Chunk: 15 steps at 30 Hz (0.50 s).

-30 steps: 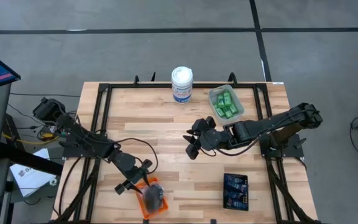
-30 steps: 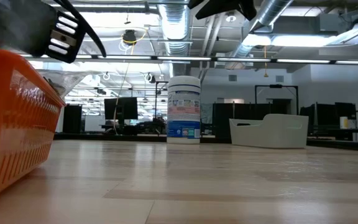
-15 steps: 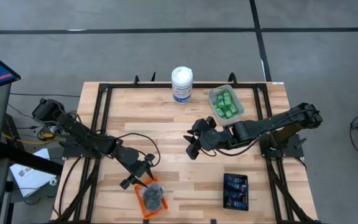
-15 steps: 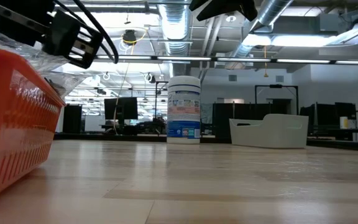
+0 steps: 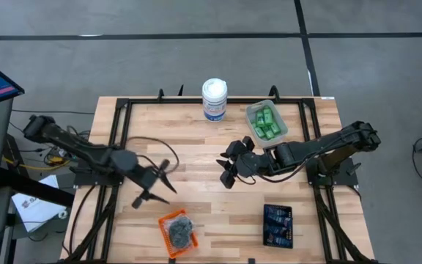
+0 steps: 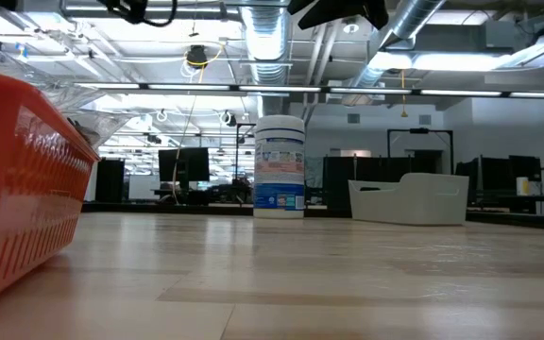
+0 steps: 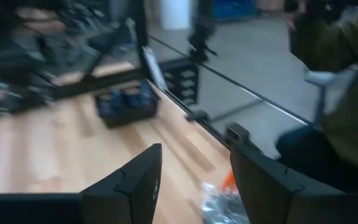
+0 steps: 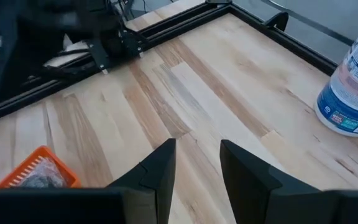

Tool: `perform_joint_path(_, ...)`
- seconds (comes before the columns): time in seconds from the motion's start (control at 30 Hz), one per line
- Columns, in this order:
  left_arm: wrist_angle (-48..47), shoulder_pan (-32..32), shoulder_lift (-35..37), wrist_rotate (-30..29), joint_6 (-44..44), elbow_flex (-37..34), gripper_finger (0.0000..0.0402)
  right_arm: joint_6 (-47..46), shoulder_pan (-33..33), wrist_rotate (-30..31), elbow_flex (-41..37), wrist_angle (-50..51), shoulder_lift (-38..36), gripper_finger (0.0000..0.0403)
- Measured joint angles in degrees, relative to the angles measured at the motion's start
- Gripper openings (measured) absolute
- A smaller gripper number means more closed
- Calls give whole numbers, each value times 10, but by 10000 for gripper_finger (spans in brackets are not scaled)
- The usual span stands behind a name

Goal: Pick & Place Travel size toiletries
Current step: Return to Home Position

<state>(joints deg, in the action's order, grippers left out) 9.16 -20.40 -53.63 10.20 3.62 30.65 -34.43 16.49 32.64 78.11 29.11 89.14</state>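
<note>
Green bottles (image 5: 267, 123), blue tubes (image 5: 278, 224), grey wrapped pucks (image 5: 181, 231) in three separate clusters

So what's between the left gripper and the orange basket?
Only bare wooden tabletop, seen in the high view; the left gripper hangs open, apart from the orange basket.

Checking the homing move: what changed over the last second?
The left gripper, open and empty, lifted away from the orange plastic basket and pulled back toward its base. The right gripper, the basket and the tall white canister stayed put.
</note>
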Motion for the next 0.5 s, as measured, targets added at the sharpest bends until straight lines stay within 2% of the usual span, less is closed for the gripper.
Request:
perform_joint_path(0.27,-90,14,165,-114,0,0,177,63,0,4,5,-4,-67,118)
perform_joint_path(0.5,-167,13,297,-172,0,0,118,135,0,9,-4,0,-167,118)
